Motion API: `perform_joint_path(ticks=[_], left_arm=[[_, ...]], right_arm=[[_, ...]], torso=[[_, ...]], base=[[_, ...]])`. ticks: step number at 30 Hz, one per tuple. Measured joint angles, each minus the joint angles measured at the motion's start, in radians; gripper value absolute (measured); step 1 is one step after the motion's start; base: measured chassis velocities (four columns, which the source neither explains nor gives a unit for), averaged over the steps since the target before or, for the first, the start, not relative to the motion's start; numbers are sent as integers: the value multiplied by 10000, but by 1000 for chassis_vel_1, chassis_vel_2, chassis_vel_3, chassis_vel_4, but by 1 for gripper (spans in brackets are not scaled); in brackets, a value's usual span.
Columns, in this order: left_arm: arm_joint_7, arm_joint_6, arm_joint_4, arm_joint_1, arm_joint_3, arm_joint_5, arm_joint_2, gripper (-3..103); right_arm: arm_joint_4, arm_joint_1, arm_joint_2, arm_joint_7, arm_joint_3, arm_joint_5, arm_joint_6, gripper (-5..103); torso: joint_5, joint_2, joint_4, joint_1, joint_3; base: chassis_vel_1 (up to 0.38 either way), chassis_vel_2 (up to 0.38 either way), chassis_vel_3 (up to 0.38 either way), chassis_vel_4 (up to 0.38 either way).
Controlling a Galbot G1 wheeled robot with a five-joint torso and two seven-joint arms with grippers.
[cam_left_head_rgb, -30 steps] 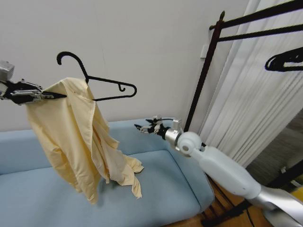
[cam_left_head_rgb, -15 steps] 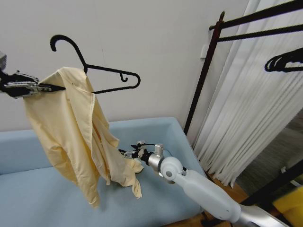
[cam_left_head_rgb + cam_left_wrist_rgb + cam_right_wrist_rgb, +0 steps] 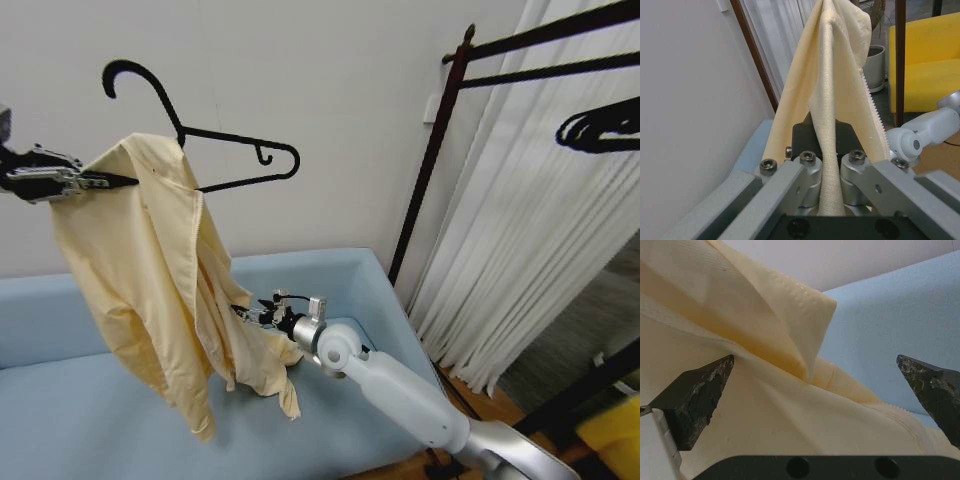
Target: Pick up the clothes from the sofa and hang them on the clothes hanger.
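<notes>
A pale yellow shirt [image 3: 160, 280] hangs off one end of a black hanger [image 3: 215, 150], high above the blue sofa [image 3: 90, 420]. My left gripper [image 3: 100, 181] is shut on the shirt's shoulder and the hanger end beneath it. In the left wrist view the yellow cloth [image 3: 832, 100] runs pinched between the jaws. My right gripper [image 3: 245, 313] is open and pressed up to the lower folds of the shirt. In the right wrist view its dark fingertips [image 3: 695, 395] stand wide apart with the shirt fabric [image 3: 775, 385] between them.
A dark clothes rack [image 3: 440, 130] stands at the right, with another black hanger [image 3: 600, 128] on its upper bar. White curtains [image 3: 540, 230] hang behind it. The shirt's tail [image 3: 275, 375] rests on the sofa seat. A yellow chair [image 3: 925, 65] is in the left wrist view.
My right arm has swung down and to the left, from beside the rack post to the shirt's lower folds. The left gripper has lifted the hanger and shirt slightly.
</notes>
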Motion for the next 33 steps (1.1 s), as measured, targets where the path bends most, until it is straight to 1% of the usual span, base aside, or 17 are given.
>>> perform_joint_path(ticks=[2, 3, 5, 6, 8, 12, 13, 15, 17, 20, 21, 23, 24, 26, 27, 29, 33], left_arm=[[-3, 0, -2, 0, -6, -26, 5, 2], [-4, 0, -6, 1, -6, -32, 5, 2], [-9, 0, -46, 5, -7, -38, -26, 2], [-9, 0, -46, 5, -7, -38, -26, 2], [-11, -1, -75, 9, -6, -39, -53, 2], [4, -29, -79, 14, -5, -39, -91, 2], [4, -31, -80, 15, -4, -41, -98, 2], [4, -42, -74, 15, -4, -67, -101, 2], [4, -49, -70, 15, -5, -75, -101, 2], [-11, -52, -74, 8, -8, -135, -96, 2], [-11, -52, -74, 8, -8, -135, -96, 2], [-17, -52, -75, 5, -10, -158, -72, 2], [-18, -52, -74, 3, -11, -165, -58, 2], [-19, -53, -76, -7, -13, -182, -33, 2], [-19, -53, -76, -7, -13, -182, -33, 2], [-19, -51, -91, -25, -15, -191, -26, 2], [-17, -33, -131, -37, -16, -201, -31, 2]], right_arm=[[-221, 36, 202, -97, -1, -14, 71, 98], [-296, 57, 272, -116, -1, -27, 87, 98], [-589, 159, 487, -134, 40, -84, 161, 88], [-589, 159, 487, -134, 40, -84, 161, 88], [-717, 267, 560, -134, 98, -103, 211, 79], [-823, 460, 530, -186, 99, -114, 242, 77], [-874, 482, 544, -202, 96, -133, 269, 67], [-994, 505, 620, -208, 93, -204, 350, 56], [-1037, 515, 662, -209, 87, -251, 373, 56], [-1135, 560, 794, -277, 65, -364, 448, 40], [-1135, 560, 794, -277, 65, -364, 448, 40], [-1188, 592, 894, -277, 64, -452, 531, 29], [-1202, 602, 918, -261, 67, -488, 545, 29], [-1268, 642, 947, -161, 109, -663, 627, 18], [-1268, 642, 947, -161, 109, -663, 627, 18], [-1314, 670, 913, -42, 181, -830, 704, 8], [-1340, 711, 786, 306, 353, -1172, 839, 1]], torso=[[1, 0, 0, 0, 0], [1, 0, 0, 0, 0], [1, -1, 2, 0, 0], [1, -1, 2, 0, 0], [0, -1, 2, 0, 1], [1, 0, 0, 0, 1], [0, -1, 0, 0, 1], [2, -1, 0, 0, 1], [3, -1, 0, 0, 1], [2, 0, 0, 0, 1], [2, 0, 0, 0, 1], [2, -1, 1, 0, 1], [2, -1, 1, 0, 1], [2, -1, 1, 0, 1], [2, -1, 1, 0, 1], [2, -1, 2, 0, 1], [2, -1, 0, 0, 0]], base=[[0, 0, 0, 0], [0, 0, 0, 0], [0, 0, 0, 0], [0, 0, 0, 0], [0, 0, 0, 0], [0, 0, 0, 0], [0, 0, 0, 0], [0, 0, 0, 0], [0, 0, 0, 0], [0, 0, 0, 0], [0, 0, 0, 0], [0, 0, 0, 0], [0, 0, 0, 0], [0, 0, 0, 0], [0, 0, 0, 0], [0, 0, 0, 0], [0, 0, 0, 0]])
